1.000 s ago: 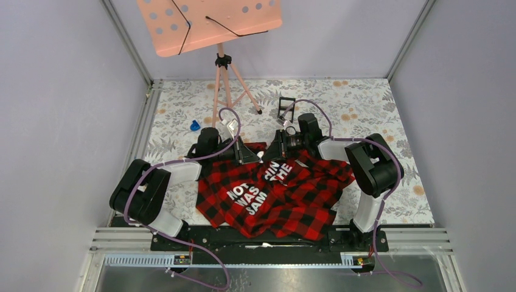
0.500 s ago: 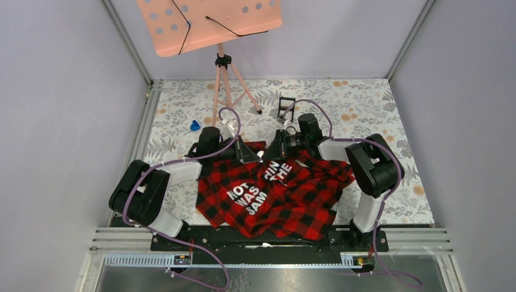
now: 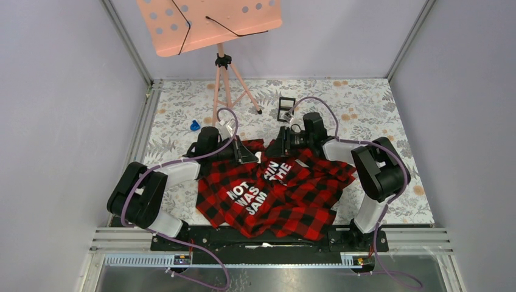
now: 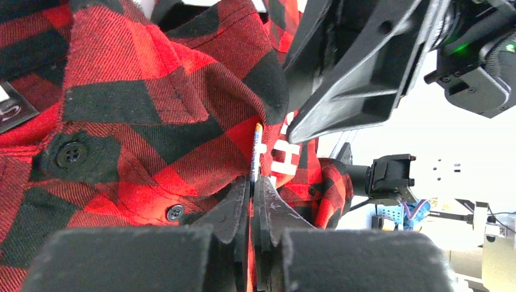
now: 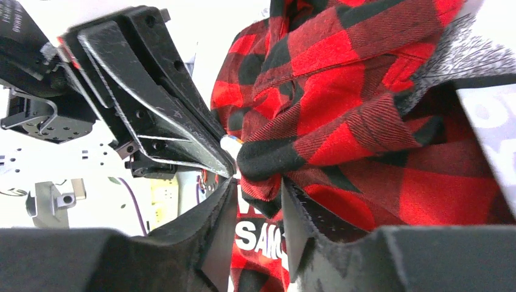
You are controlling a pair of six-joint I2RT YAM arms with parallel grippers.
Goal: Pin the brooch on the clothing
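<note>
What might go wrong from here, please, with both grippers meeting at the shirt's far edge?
1. The left gripper holds the brooch edge-on by its lower edge only, so it might slip or twist when pressed into the cloth.
2. The right gripper is opening beside a small fold of the shirt; that fold could catch on it.
3. The two grippers sit very close, so they might collide.

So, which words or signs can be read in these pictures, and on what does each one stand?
"NOT / WAS / SAM": white block letters on the shirt, top view.
"THE": white letters on a fold of the shirt; the line above it is cut off, perhaps "UN".
"SAM": the same print, right wrist view.
Black tag on the shirt, left wrist view: too cropped to read.
</note>
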